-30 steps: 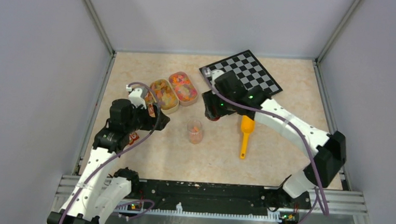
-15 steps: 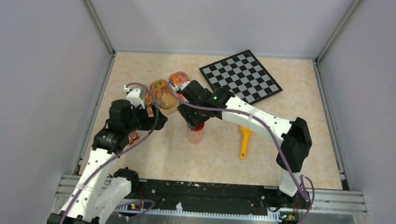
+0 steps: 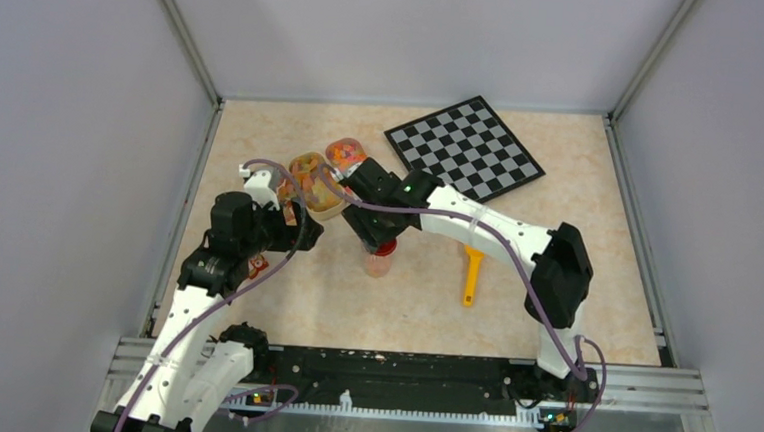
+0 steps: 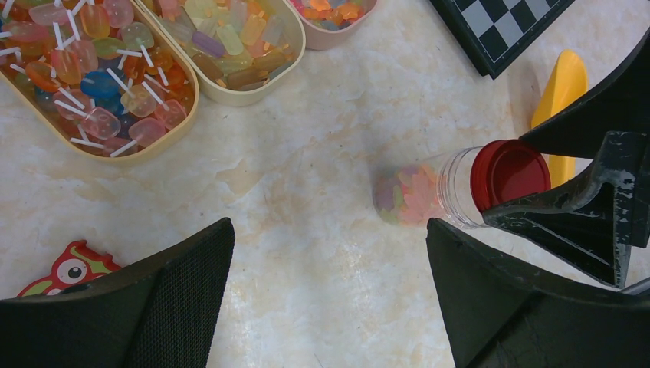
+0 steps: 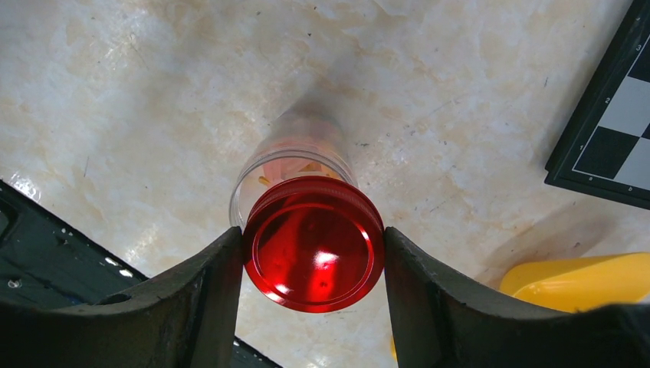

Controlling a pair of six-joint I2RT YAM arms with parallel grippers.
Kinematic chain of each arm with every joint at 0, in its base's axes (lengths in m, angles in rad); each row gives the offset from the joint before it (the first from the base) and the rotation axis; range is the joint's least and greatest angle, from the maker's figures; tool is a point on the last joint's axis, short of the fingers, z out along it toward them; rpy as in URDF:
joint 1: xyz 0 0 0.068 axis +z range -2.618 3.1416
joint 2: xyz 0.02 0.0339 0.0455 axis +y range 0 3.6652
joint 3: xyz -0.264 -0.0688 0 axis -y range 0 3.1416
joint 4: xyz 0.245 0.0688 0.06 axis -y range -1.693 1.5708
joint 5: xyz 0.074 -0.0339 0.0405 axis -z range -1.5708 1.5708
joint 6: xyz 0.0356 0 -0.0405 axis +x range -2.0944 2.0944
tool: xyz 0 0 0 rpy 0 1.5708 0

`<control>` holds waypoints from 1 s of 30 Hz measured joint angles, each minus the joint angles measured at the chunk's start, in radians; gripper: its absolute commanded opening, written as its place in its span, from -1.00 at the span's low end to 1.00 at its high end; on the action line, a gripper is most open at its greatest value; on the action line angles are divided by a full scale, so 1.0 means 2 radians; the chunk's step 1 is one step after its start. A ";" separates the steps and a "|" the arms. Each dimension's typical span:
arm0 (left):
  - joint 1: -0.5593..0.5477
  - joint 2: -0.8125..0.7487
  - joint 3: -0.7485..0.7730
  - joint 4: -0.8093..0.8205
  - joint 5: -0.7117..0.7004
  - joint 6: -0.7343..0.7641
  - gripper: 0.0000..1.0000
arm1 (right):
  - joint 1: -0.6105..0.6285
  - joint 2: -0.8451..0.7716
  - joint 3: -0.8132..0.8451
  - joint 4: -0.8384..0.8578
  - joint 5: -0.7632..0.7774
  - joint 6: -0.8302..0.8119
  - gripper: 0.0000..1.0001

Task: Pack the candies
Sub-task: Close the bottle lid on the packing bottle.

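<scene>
Candies — tiny, mixed orange, yellow and pink — lying in lower part of small clear plastic jar, upright on marbled beige tabletop. Directly over them: round red plastic lid, pinched from both sides by black fingers of right gripper, pads touching lid rim left and right. Lid over jar mouth, a bit off-centre in right wrist view; seated or just above, cannot tell.

Left gripper: fingers spread wide, nothing between, hovering over bare tabletop left of jar, not touching it. Red owl sticker flat on table by left finger.

Right of jar, apart from it: yellow-orange plastic scoop, lying flat. Behind that: black-and-white chequered board, flat, set at an angle.

Back left, side by side — oval pink tub with small orange sweets, oval cream tub with larger pastel pieces, oval tan tub with white-stick lollipops.
</scene>
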 measured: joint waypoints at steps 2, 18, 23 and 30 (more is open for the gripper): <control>0.000 0.000 0.000 0.000 0.000 0.000 0.97 | 0.000 0.004 0.003 -0.002 -0.002 0.000 0.04; 0.001 0.000 0.000 0.000 0.000 0.000 0.97 | 0.000 0.022 0.020 0.005 -0.009 -0.003 0.22; 0.001 0.000 0.000 0.000 0.000 0.000 0.97 | 0.000 0.027 0.026 0.006 -0.011 -0.003 0.41; 0.001 0.000 0.000 0.000 0.003 0.000 0.98 | 0.000 0.027 0.026 0.001 -0.014 -0.003 0.36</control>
